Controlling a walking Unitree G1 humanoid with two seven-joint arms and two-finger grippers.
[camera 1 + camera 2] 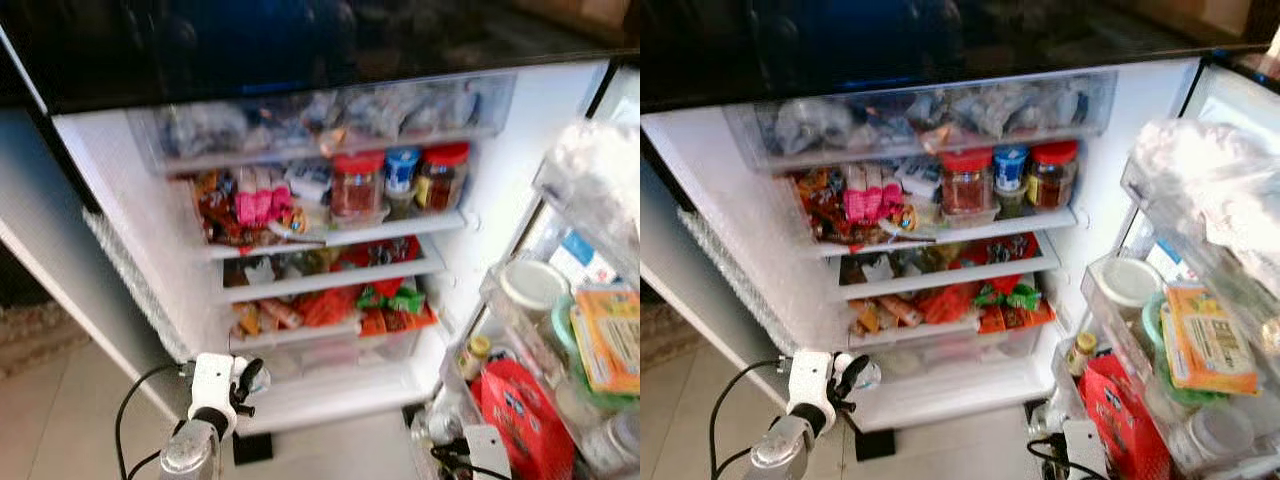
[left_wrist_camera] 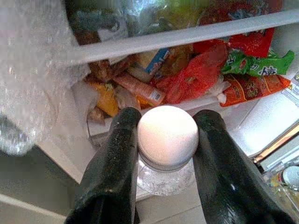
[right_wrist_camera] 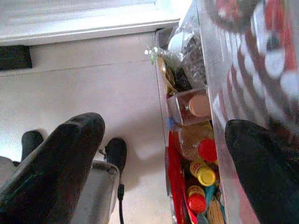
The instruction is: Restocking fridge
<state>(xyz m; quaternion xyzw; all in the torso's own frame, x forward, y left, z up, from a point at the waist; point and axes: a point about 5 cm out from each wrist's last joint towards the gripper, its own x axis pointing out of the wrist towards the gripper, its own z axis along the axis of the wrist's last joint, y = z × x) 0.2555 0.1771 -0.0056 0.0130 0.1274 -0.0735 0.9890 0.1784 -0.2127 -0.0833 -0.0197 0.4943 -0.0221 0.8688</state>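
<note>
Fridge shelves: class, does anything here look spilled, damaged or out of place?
Nothing spilled or broken. The shelves are crammed, with packets heaped loosely rather than stacked. The left tool is shut on a white-capped bottle in front of the lower shelves, not yet shelved.

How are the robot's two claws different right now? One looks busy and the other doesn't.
The left gripper is closed on a clear bottle with a white cap, pinched between its fingers; the right gripper is open and holds nothing. The left one is raised before the fridge's lower shelves, while the right one hangs low by the door rack, above the floor. Both have two long black fingers.
</note>
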